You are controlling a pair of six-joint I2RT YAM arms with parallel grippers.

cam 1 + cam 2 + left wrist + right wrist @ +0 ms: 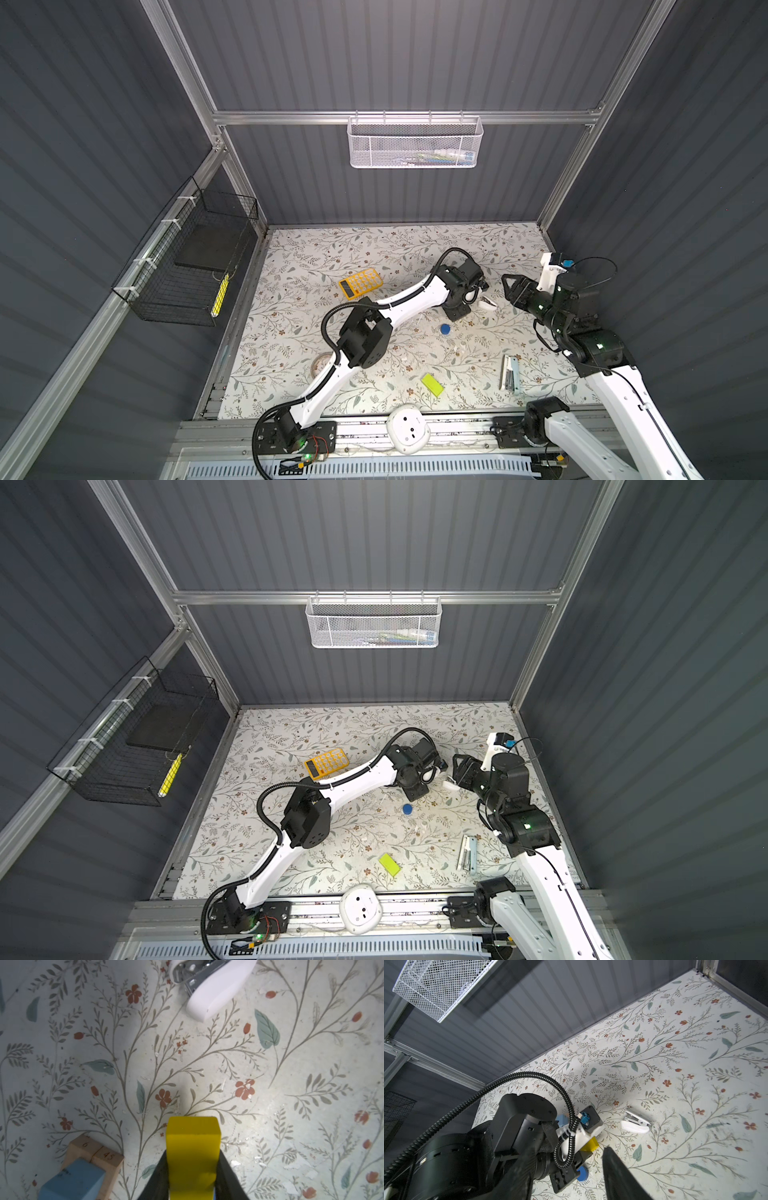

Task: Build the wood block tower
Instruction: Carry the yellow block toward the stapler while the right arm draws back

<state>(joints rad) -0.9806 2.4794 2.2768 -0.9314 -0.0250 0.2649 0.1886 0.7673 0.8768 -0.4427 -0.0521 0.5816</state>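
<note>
Left fingers [226, 1172] are clamped on the yellow block [193, 1136], one finger on each side face. The block sticks out past the fingertips, long axis in line with the fingers, aimed down at the counter [291, 1084]. Cannot tell whether its end touches the counter.

Tower start: two tan bars [108, 1159] side by side with the light-blue cube [74, 1180] on top.

Key relation: the stack is NOT under the yellow block. It sits just beside the fingers, off to one side and apart from the block, with bare floral counter beneath the block (both top views hide the stack under the left wrist, so only the wrist views give this). My read is that the next move needs a lift and a short sideways shift over the cube before lowering. The left arm is plainly the nearer one.

Right fingers [618, 1178] are spread with nothing between them, raised and pointing toward the left wrist. The white stapler [636, 1123] lies between the two arm ends.

Loose on the counter, apart from the stack: blue short cylinder [445, 329] and lime bar [432, 384].
</note>
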